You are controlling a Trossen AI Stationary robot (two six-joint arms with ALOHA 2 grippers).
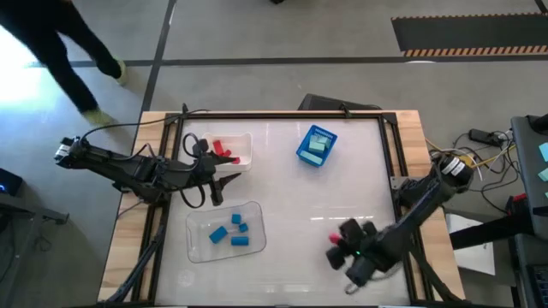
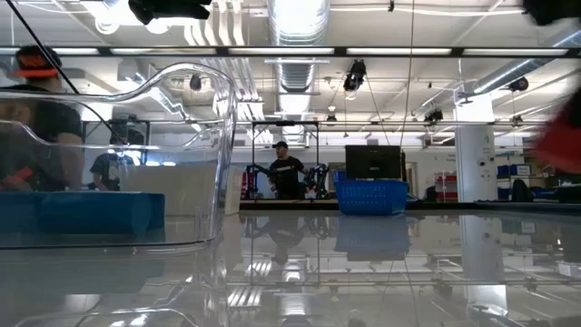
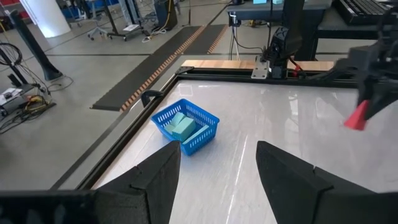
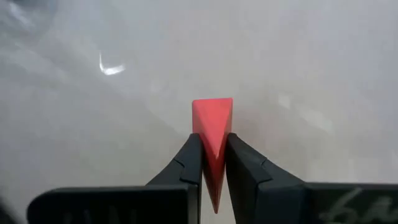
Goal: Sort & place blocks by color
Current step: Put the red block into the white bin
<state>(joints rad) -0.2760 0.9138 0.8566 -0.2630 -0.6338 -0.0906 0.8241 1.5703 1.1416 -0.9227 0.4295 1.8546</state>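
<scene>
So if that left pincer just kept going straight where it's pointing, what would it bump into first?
Probably the blue basket holding teal blocks; it sits ahead of the left pincer, slightly off-centre, though depth is hard to judge.

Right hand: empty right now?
No. The right hand has its fingers shut on a red block, which sticks out past the fingertips in the right wrist view.

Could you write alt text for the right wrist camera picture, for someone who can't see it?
The right pincer is shut on a red wedge-shaped block, its two dark fingers pressed against its sides. A pale, glossy table fills the background.
</scene>
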